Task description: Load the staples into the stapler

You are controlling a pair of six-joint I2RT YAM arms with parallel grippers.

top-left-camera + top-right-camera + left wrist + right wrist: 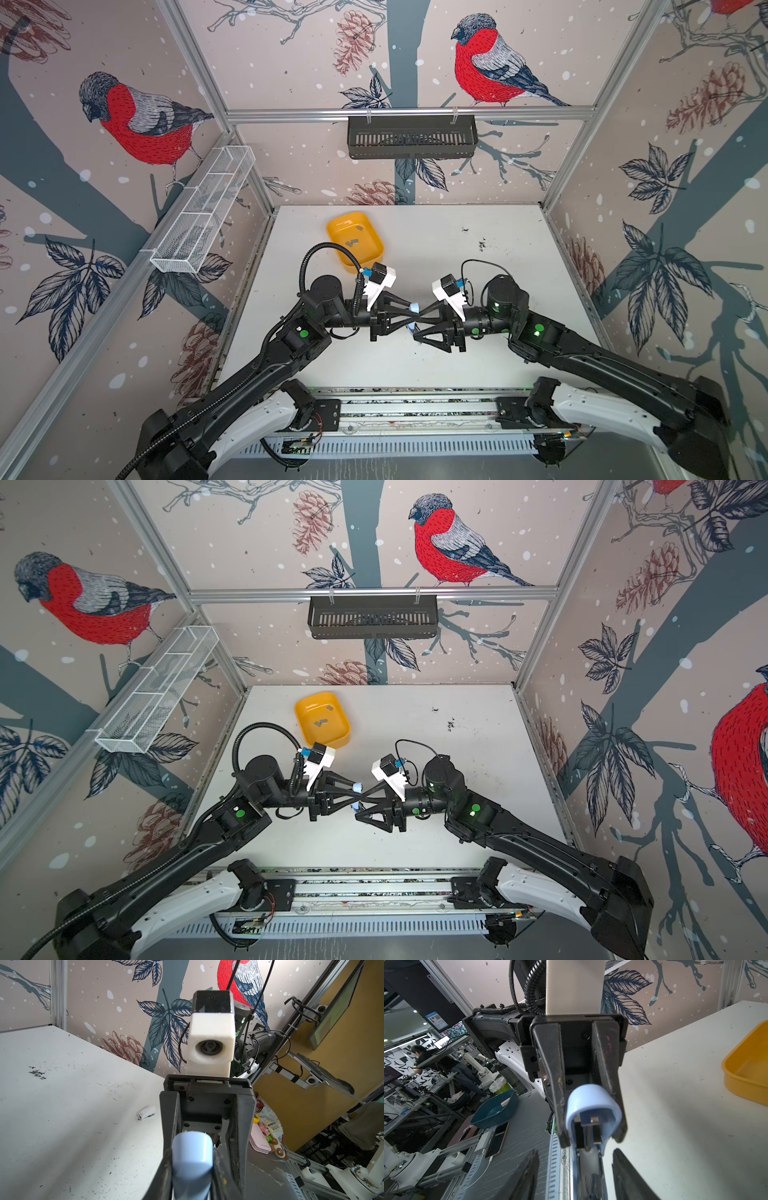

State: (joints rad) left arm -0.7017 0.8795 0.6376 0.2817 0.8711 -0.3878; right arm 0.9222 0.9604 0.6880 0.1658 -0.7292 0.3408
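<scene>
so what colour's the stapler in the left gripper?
Pale blue; stapler shows best in right wrist view.

Black arms (249,374), white camera housings (384,283)

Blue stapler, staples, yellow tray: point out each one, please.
blue stapler (592,1098), right wrist view, on its rounded top cover.
staples (351,242), in a top view, on the middle grey strips.
yellow tray (334,734), in a top view, on bare floor.
</scene>
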